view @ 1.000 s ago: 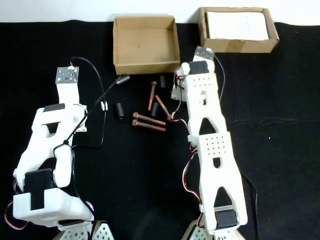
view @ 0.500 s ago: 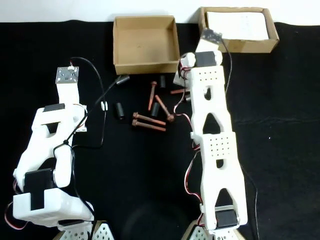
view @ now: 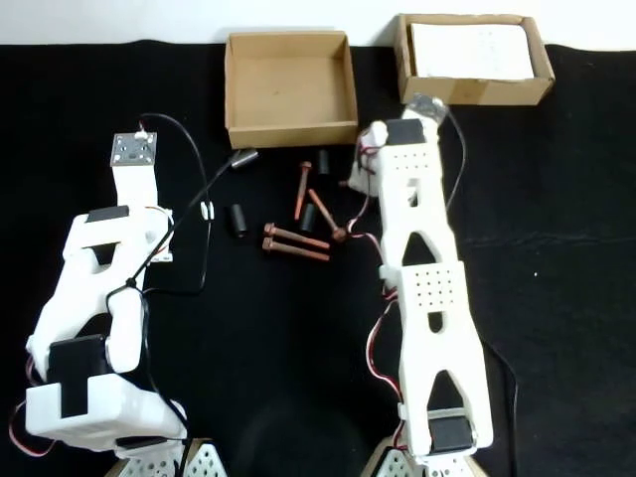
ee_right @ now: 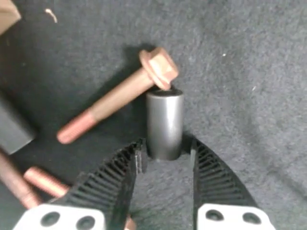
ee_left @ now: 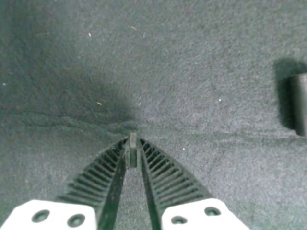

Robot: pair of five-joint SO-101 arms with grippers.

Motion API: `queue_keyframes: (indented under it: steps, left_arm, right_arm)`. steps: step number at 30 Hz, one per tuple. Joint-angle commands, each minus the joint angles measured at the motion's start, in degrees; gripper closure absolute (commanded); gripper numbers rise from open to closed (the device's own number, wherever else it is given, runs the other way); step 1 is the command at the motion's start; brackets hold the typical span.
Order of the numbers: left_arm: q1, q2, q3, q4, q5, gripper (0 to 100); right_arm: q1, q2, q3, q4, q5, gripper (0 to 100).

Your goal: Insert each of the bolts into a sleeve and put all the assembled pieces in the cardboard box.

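While your right hand (ee_right: 166, 152) stands open, tips either side of a dark sleeve (ee_right: 164, 122) lying on the black worktop (view: 556, 248), a copper bolt (ee_right: 122, 98) lies with its head right at that sleeve's far end. Your left hand (ee_left: 132, 143) is pressed together. The cardboard box (view: 290, 134) sits upper centre in the high view. At upper right, the white sheet (view: 467, 50) in the second box (view: 477, 91) bears print too small to read.

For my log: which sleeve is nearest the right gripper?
The sleeve between the right gripper's open fingers, a bolt head at its far end; the others lie farther off.
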Motion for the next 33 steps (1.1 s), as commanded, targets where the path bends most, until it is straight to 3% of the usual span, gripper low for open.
queue_keyframes:
  steps: [1,6,14,24,33]
  left_arm:
    - [0.9,-0.2,-1.9,0.2,0.3,99]
    - [0.9,-0.2,-1.9,0.2,0.3,99]
    - [0.9,-0.2,-1.9,0.2,0.3,99]
    - [0.9,-0.2,-1.9,0.2,0.2,99]
    - [0.9,-0.2,-1.8,0.2,0.2,99]
  right_arm:
    - [1.1,-0.2,-0.7,0.9,-0.2,83.9]
    - [1.6,-0.7,-1.2,0.8,1.1,83.9]
    - [1.2,-7.3,0.4,1.4,14.4,83.9]
    - [0.2,-24.7,15.7,1.1,14.8,83.9]
    - [0.9,-16.3,17.7,-8.1,14.2,83.9]
